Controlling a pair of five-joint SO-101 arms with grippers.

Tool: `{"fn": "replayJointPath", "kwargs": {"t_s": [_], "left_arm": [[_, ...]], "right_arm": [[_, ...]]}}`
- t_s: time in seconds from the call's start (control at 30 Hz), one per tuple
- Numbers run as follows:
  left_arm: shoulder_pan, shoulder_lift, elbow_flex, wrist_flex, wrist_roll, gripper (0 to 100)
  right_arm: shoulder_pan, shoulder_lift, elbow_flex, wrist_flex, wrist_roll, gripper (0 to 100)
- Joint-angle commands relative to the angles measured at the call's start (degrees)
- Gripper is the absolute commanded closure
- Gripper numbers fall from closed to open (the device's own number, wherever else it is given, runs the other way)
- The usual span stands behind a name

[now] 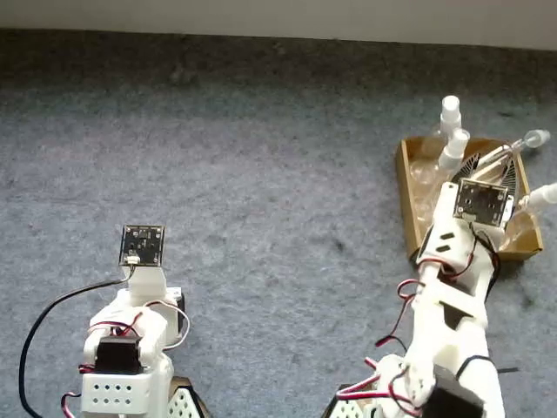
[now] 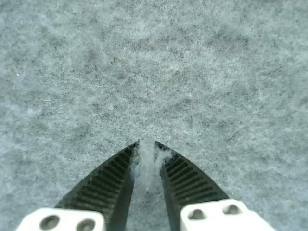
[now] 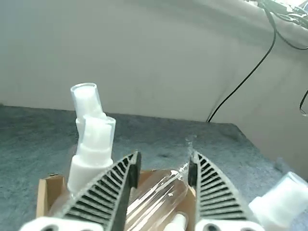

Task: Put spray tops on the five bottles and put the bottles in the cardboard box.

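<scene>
The cardboard box [image 1: 404,187] stands at the right of the table with several clear bottles in it, white spray tops [image 1: 450,111] sticking up. My right gripper [image 1: 494,165] hangs over the box, part open around a clear bottle [image 3: 159,195] that lies tilted between its fingers, its capped top [image 1: 537,138] jutting past the box's far corner. Two upright bottles with spray tops [image 3: 95,144] stand just beside that gripper [image 3: 163,156]. Another top [image 3: 284,197] shows on its other side. My left gripper [image 2: 147,143] points down at bare carpet, holding nothing, its fingers nearly together.
Grey carpet [image 1: 261,174] covers the table, with wide free room between the arms. The left arm [image 1: 130,331] sits folded at the front left. A pale wall rises behind the table's far edge [image 3: 144,57].
</scene>
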State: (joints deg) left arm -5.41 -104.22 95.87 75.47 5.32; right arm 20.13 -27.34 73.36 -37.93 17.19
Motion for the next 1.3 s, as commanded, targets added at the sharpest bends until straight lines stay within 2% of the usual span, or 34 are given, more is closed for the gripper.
{"fn": "replayJointPath", "kwargs": {"t_s": [0.0,0.23,0.4,0.47,0.57,0.67,0.8,1.07,1.27], "left_arm": [[1.0,-0.4,1.3,0.2,-0.4,99],[1.0,-0.4,1.3,0.4,-0.4,99],[1.0,-0.4,1.3,0.3,-0.2,99],[0.8,-0.5,1.2,0.2,-0.1,99],[0.7,-0.6,1.0,0.2,-0.1,99],[0.7,-0.6,0.2,0.5,-0.1,99],[0.9,-0.6,1.1,0.5,-0.1,99],[0.9,-0.5,1.2,0.5,-0.1,99],[0.9,-0.5,1.2,0.5,-0.1,99]], "right_arm": [[-1.4,-9.1,-7.6,20.7,0.3,86.8],[-1.2,-16.2,-21.2,47.1,0.2,88.4],[-1.2,-17.8,-29.9,59.0,0.1,96.5],[-1.0,-18.2,-32.6,63.3,-3.0,97.7],[-1.1,-19.3,-38.4,72.7,-8.4,97.8],[-1.3,-19.4,-45.2,82.1,-10.1,97.8],[-1.3,-19.6,-51.2,91.1,-10.3,97.8],[-1.4,-20.0,-63.1,117.8,-10.3,97.8],[-7.8,-20.2,-65.9,133.8,-10.3,97.8]]}}
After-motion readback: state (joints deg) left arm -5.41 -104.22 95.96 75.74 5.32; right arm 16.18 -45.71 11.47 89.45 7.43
